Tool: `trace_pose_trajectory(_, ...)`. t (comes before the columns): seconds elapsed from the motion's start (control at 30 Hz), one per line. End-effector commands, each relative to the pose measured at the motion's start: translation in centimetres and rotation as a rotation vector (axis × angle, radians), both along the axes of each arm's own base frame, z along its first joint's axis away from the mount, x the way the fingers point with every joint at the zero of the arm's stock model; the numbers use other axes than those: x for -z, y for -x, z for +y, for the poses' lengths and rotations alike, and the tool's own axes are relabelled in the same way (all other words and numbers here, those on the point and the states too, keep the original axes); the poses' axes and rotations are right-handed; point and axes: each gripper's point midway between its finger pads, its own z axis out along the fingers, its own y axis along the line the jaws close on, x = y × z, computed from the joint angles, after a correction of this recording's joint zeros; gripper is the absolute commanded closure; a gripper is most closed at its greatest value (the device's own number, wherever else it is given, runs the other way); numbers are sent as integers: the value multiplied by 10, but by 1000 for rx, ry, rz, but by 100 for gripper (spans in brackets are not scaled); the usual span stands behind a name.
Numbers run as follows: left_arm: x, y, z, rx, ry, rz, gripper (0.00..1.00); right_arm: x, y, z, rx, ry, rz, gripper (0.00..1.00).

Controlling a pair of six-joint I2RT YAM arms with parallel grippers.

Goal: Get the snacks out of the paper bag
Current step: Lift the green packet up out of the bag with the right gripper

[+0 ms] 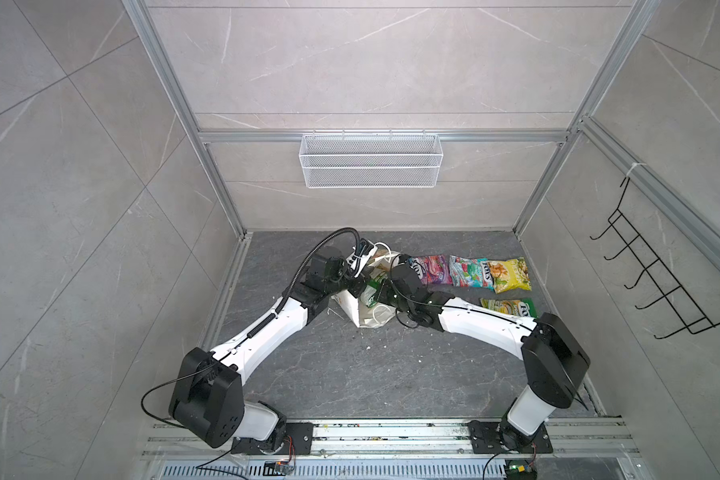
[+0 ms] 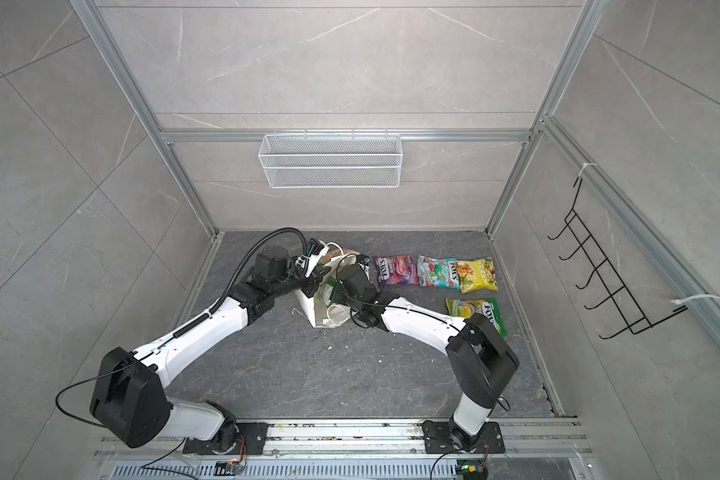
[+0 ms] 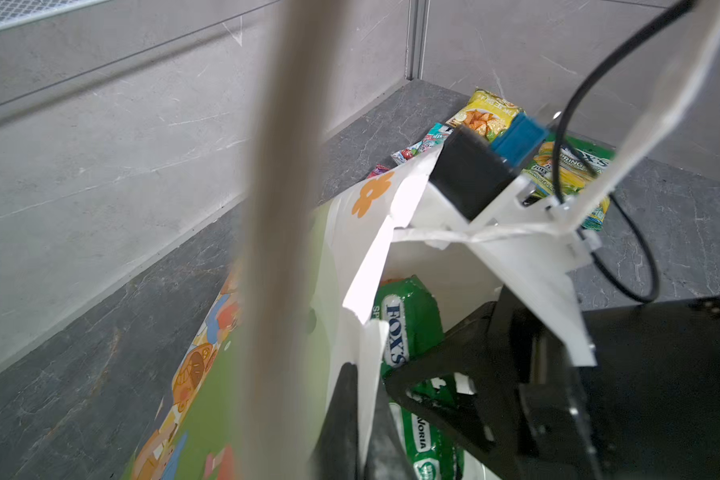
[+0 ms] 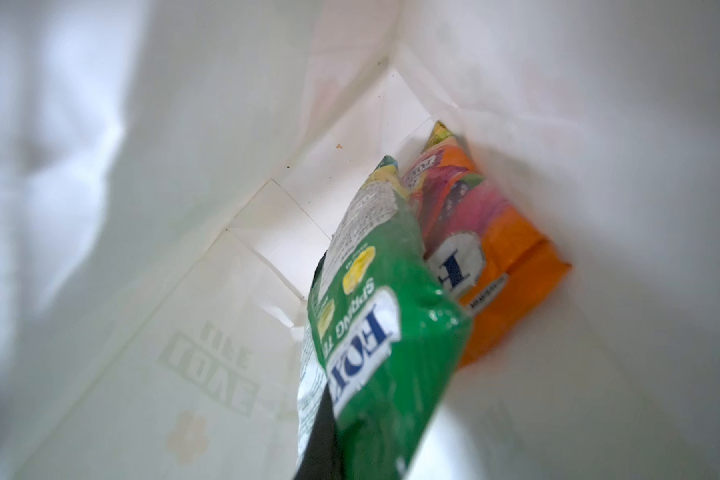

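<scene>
In both top views the paper bag (image 1: 368, 313) (image 2: 327, 316) sits on the counter (image 1: 350, 374). To the right of the bag lie the purple packet (image 1: 433, 270), teal packet (image 1: 470, 272), yellow chip bag (image 1: 510, 274) and yellow-green packet (image 1: 504, 307).

In the left wrist view, the left fingers (image 3: 339, 415) pinch the bag's rim.

In the right wrist view, inside the bag, the right fingers (image 4: 316, 440) pinch the green packet (image 4: 383, 332). The orange packet (image 4: 508, 257) lies against the bag's bottom.
</scene>
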Motion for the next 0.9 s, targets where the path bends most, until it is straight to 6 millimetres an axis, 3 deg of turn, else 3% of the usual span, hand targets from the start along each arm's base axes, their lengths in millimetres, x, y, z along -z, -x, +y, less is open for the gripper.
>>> trace_pose_trajectory(0.0, -14, -7, -1, -17, 31, -43, 100, -28, 5, -10, -29, -7, -44, 100)
trace_pose_trajectory(0.33, -12, -9, -1, -28, 29, -35, 100, -84, 25, -5, -196, -43, -159, 100)
trace_pose_trajectory(0.6, -17, -9, -3, -18, 42, -37, 100, -131, 33, -14, -216, -74, -251, 100)
trace_pose_trajectory(0.87, -18, -13, -1, -46, 46, -34, 100, -192, 70, -36, -324, -69, -480, 100)
